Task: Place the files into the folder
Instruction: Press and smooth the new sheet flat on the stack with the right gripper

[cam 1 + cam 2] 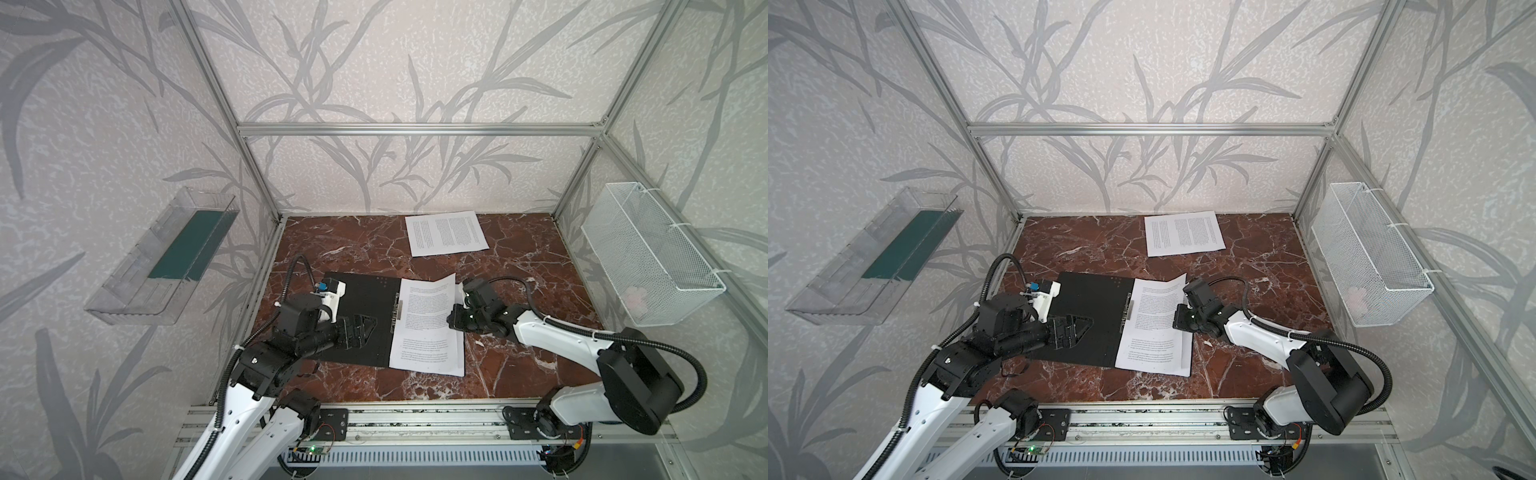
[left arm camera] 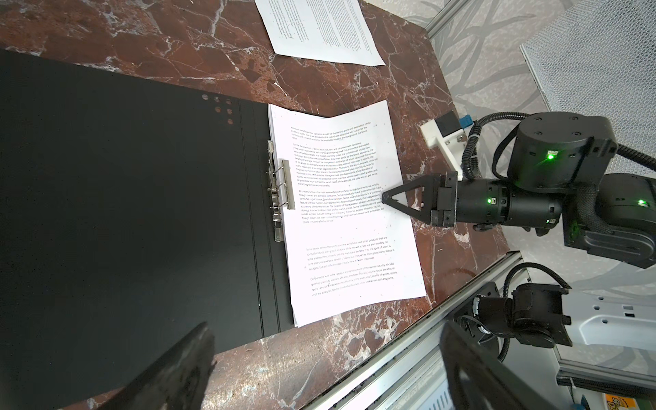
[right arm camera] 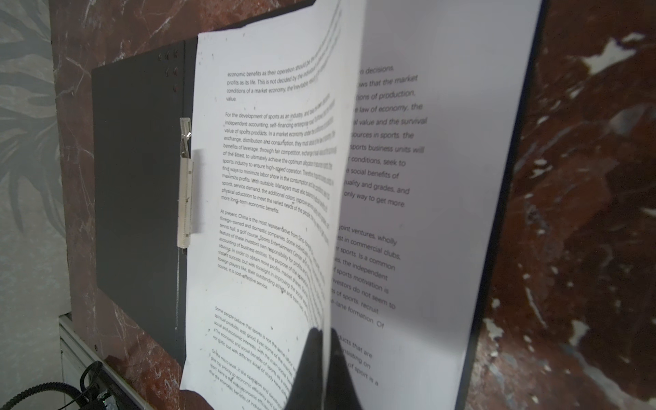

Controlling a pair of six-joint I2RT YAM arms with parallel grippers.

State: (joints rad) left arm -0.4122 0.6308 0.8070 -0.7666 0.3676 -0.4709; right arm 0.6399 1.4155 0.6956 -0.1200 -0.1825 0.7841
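White top sheet [image 3: 269,198] nipped tight in the right gripper [image 3: 323,332]: lower flat onto the files [image 1: 428,332] in the folder [image 1: 365,291], square to the clip [image 2: 280,188] beyond the fingertips [image 3: 309,358]; left gripper [image 1: 359,328] gaping over its cover.

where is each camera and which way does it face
Top views: high over the near edge, looking down on the table; left arm, left gripper, right arm, right gripper show.
Left wrist: on the left arm, looking across the open folder to the right arm; own open fingers show.
Right wrist: on the right arm, close on the top sheet its shut fingertips pinch.
All share the folder, its clip and that sheet.
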